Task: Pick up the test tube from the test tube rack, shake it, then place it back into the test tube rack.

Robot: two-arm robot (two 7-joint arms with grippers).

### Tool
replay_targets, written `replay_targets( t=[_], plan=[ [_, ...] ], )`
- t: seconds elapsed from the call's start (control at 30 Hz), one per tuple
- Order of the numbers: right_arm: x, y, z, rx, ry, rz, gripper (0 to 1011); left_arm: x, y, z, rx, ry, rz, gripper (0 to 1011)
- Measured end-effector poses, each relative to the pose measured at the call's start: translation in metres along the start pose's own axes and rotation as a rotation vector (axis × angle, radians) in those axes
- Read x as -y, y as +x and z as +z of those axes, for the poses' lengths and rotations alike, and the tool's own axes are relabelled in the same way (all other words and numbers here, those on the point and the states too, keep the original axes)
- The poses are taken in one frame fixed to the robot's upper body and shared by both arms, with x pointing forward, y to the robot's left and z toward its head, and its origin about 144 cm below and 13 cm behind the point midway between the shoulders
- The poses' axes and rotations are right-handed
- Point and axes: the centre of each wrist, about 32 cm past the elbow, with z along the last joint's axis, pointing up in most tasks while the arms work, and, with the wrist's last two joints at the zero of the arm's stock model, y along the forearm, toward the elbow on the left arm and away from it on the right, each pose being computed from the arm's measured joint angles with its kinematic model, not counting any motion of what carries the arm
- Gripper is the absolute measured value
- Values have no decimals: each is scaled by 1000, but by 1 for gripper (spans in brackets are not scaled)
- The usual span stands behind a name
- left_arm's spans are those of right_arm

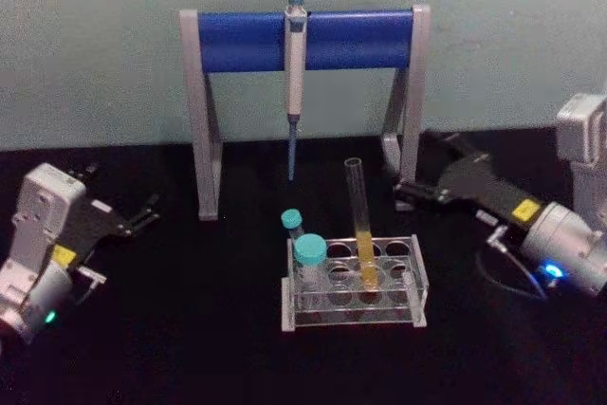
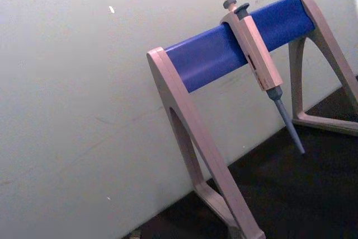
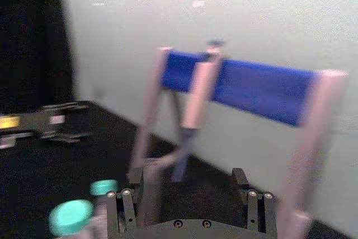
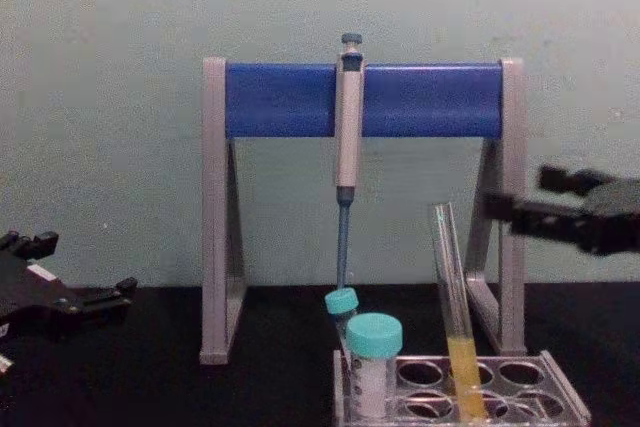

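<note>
The tube (image 1: pixel 360 225) stands in the rack (image 1: pixel 356 284) near the middle of the desk (image 1: pixel 190 329), leaning a little, its yellow liquid sitting low and its open mouth well above the rack's top plate. Nothing holds it, so by the look of things the pick-up, the shake and the return are all left to do. The right gripper (image 1: pixel 406 193) reaches in from the right at about the height of the tube's upper part, near it but apart, close to the stand's (image 1: pixel 303 40) right leg; its fingers stand spread in the right wrist view, with empty space between them. It seems to be on its approach. The left gripper (image 1: pixel 142 213) rests low at the left of the desk, well apart from the rack, fingers parted and empty. Two teal-capped tubes (image 1: pixel 309 253) stand in the rack's left end, and a pipette (image 1: pixel 295 73) hangs from the stand behind. The right wrist view is smeared, so the tube itself is hard to find there. The chest view cuts off the rack's lower part, so I cannot tell which hole the tube sits in from that side.
</note>
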Motion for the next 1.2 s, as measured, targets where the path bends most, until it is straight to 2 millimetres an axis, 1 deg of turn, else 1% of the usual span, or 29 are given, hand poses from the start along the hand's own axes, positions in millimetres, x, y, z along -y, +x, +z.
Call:
replay_targets(
  t=[0.03, 0.13, 0.2, 0.27, 0.33, 0.4, 0.7, 1.2],
  plan=[
    [5, -3, 3, 15, -2, -59, 1000, 0, 0, 0, 0, 0, 0, 1001],
    [11, -6, 7, 40, -20, -167, 1000, 0, 0, 0, 0, 0, 0, 1001],
    [14, -10, 8, 60, -65, -282, 1000, 0, 0, 0, 0, 0, 0, 1001],
    [14, -11, 8, 64, -83, -307, 1000, 0, 0, 0, 0, 0, 0, 1001],
    [12, -15, 4, 77, -155, -390, 1000, 0, 0, 0, 0, 0, 0, 1001],
    [10, -17, 1, 80, -191, -418, 1000, 0, 0, 0, 0, 0, 0, 1001],
    [1, -23, -21, 66, -325, -475, 1000, 0, 0, 0, 0, 0, 0, 1001],
    [0, -23, -25, 48, -343, -483, 1000, 0, 0, 0, 0, 0, 0, 1001]
  ],
)
